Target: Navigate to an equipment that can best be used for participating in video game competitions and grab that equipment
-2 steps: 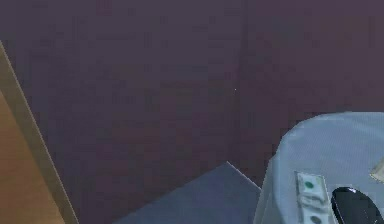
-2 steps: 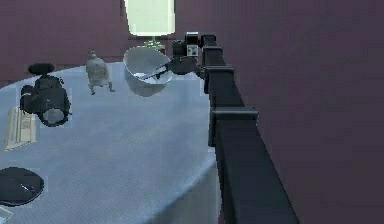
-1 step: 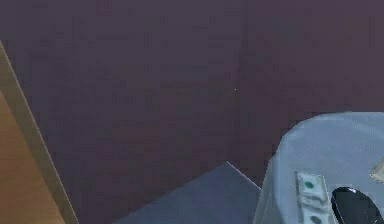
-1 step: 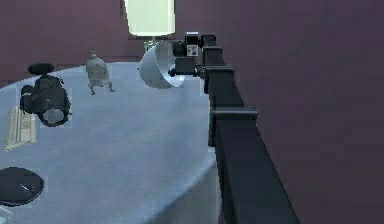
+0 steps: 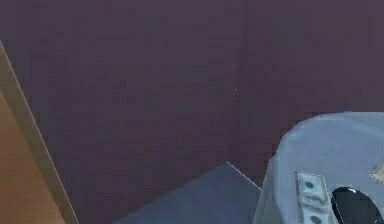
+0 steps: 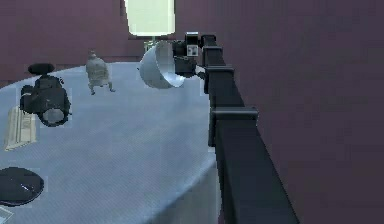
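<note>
Equipment for gaming cannot be told by shape with any certainty; the closest match is a black knobbly lump [image 6: 45,100] lying toward the arm side view's left on a round, pale blue counter [image 6: 130,150], well apart from the claw [image 6: 180,58]. Just in front of the lump lies a pale strip [image 6: 18,128], and nearer the bottom edge a dark oval [image 6: 18,185]. Behind the lump sits a dark disc [image 6: 40,68], and right of that stands a small grey figurine [image 6: 97,72]. The arm [image 6: 235,130] stretches from the bottom edge over the counter's right side to its far rim. The claw is at the arm's end, right against a tilted white bowl [image 6: 158,65]. Whether its fingers are apart or together cannot be told, nor whether it holds anything. A pale panel [image 6: 150,15] shows above the bowl against the purple wall [image 6: 320,80]. In the forward view the same wall [image 5: 150,90] meets a corner, with a wooden panel [image 5: 20,170] at the left and grey floor [image 5: 200,195] below. The counter [image 5: 330,150] fills the lower right, carrying a pale strip [image 5: 311,192] with a green dot and, just beside it, a dark oval [image 5: 350,205].
</note>
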